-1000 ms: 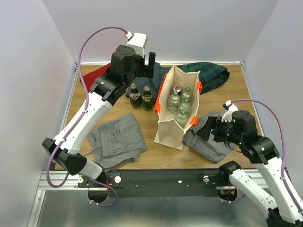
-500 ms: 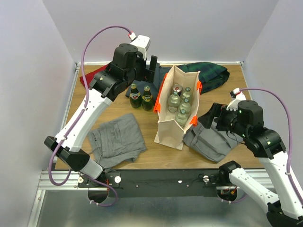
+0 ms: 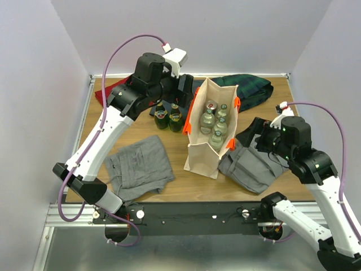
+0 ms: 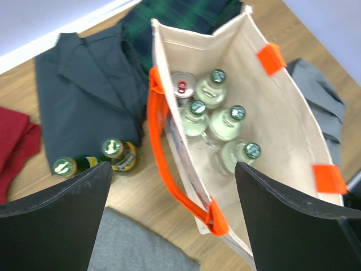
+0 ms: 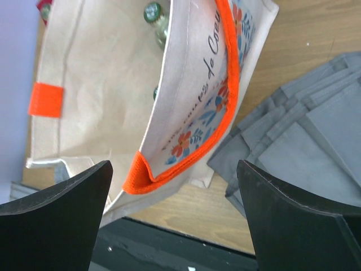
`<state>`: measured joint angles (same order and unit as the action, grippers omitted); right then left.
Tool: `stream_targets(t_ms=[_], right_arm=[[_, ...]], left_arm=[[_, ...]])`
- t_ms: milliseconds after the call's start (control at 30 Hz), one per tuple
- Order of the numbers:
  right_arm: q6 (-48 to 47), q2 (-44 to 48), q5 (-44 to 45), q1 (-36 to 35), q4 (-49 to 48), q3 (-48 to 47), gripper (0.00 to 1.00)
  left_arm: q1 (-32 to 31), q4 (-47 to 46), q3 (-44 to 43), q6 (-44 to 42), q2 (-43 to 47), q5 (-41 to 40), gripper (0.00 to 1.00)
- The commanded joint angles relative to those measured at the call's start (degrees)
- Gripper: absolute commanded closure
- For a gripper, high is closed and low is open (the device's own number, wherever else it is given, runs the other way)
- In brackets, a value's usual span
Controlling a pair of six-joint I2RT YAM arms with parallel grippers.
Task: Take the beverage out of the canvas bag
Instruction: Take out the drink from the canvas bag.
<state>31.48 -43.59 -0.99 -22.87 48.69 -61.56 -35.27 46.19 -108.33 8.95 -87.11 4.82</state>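
left gripper point(image 3: 184, 86) above two green bottles point(image 3: 168, 117), canvas bag point(image 3: 204, 155) upright between both grippers, bottles inside, right gripper point(image 3: 248, 134) over grey folded clothes point(image 3: 251, 169)

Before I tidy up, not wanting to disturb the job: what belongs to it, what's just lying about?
Job: beige canvas bag with orange handles; clear glass bottles and silver can inside.
Idle: two dark green bottles outside; grey folded clothes; green tartan cloth.

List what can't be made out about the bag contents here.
- Bottles in the canvas bag: lower bodies and labels hidden by its walls, top external and left wrist.
- Right wrist: only two bottle tops show; bag wall hides the rest.
- Can: brand blurred, too small, left wrist.
- Two dark bottles outside: labels too small, top external.
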Motion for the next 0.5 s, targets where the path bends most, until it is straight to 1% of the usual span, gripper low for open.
stream_targets(t_ms=[0, 133, 200, 367, 467], right_arm=[[2.44, 0.7, 2.14, -0.24, -3.94, 0.74, 0.0], [2.35, -0.08, 1.87, -0.24, -4.65, 1.7, 0.0], [2.18, -0.61, 1.87, -0.24, -4.92, 1.88, 0.0], [2.18, -3.59, 2.49, -0.24, -4.48, 0.57, 0.0], [3.14, -5.53, 3.19, -0.24, -2.02, -2.5, 0.0]], left_arm=[[0.11, 1.62, -1.09, -0.34, 0.01, 8.27, 0.01], [0.02, 1.88, -1.61, 2.12, -1.21, 7.83, 0.01], [0.11, 3.28, -3.89, 3.61, -2.09, 7.75, 0.01], [-0.15, 7.14, -9.34, 2.92, -4.38, 8.8, 0.01], [-0.51, 7.86, -11.2, 2.21, -4.12, 8.55, 0.01]])
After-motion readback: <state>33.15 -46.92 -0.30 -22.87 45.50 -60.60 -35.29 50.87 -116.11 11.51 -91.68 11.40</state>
